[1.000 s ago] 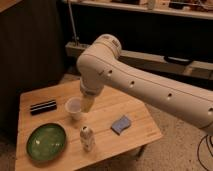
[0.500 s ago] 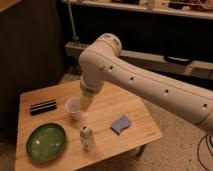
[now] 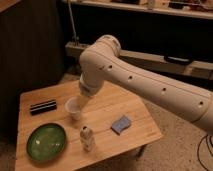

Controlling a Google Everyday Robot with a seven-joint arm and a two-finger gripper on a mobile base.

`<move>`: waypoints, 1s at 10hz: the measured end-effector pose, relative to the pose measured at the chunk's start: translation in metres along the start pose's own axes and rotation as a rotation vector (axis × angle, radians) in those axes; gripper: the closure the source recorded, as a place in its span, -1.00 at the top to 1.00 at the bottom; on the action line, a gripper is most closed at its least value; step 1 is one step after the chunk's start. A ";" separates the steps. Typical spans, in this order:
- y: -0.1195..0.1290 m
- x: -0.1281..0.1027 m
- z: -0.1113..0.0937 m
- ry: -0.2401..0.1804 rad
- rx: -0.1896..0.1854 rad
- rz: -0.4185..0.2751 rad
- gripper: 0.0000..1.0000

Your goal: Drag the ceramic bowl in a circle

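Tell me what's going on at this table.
A white robot arm reaches down over the wooden table, with its claw high above it, near the white cup in the view. The ceramic bowl it is meant to drag sits at the front left corner, apart from the claw and not yet touched. A small bottle, a blue pad and a black bar also lie on the table.

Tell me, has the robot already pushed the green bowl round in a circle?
Not yet, it seems. Done: nothing visible; the green ceramic bowl sits untouched at a near corner of the wooden table. In hand: the gripper hangs high above the table, apart from the bowl. Left: reach the bowl, touch it and drag it in a full circle.
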 end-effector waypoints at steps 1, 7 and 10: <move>0.000 0.000 0.000 -0.001 0.006 0.004 0.46; -0.001 0.012 0.008 0.076 0.047 0.602 0.46; -0.011 0.047 0.023 0.115 0.084 0.797 0.46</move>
